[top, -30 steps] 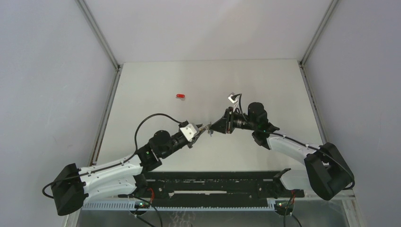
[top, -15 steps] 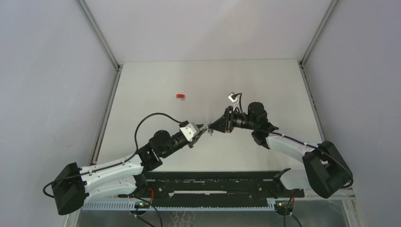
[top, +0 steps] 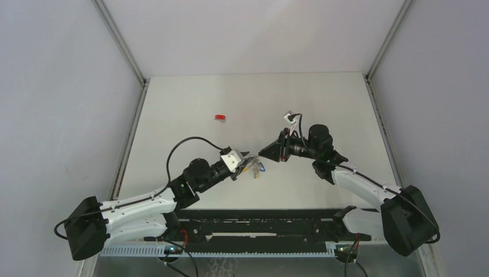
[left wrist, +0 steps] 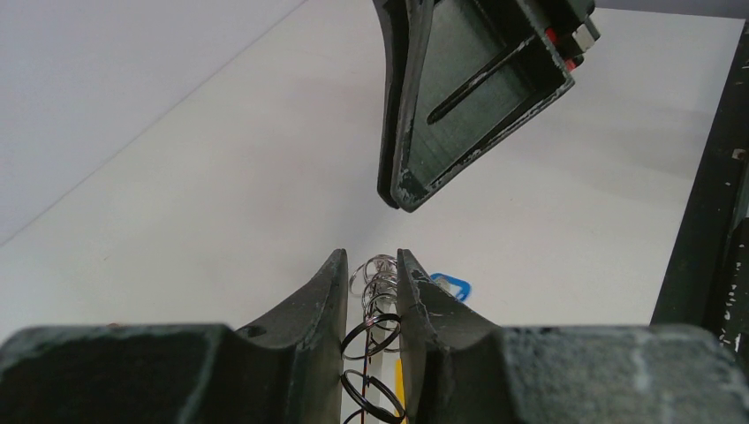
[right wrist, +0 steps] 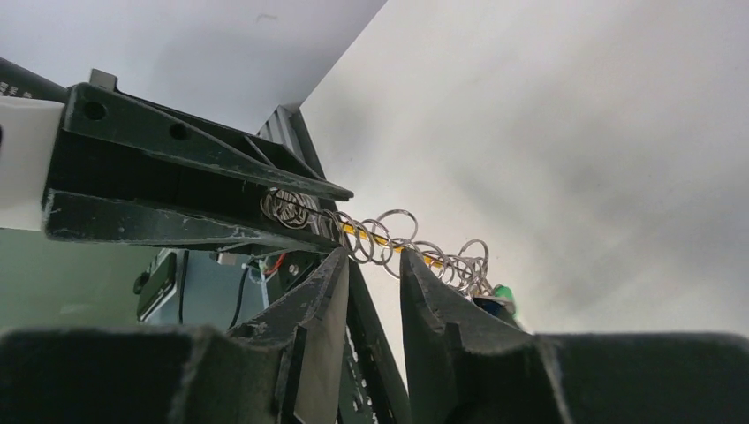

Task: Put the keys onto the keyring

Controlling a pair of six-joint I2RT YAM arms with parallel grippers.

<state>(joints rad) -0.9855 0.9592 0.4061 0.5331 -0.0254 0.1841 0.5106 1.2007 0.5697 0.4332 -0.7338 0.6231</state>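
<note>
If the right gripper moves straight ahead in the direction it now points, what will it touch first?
Probably the chain of small silver metal rings held by the left gripper, though depth is unclear.

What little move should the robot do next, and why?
Probably send the right gripper over to the red key. That key lies alone on the table, the left gripper grips the ring chain with a blue key by its end, and the right fingers look empty.
</note>
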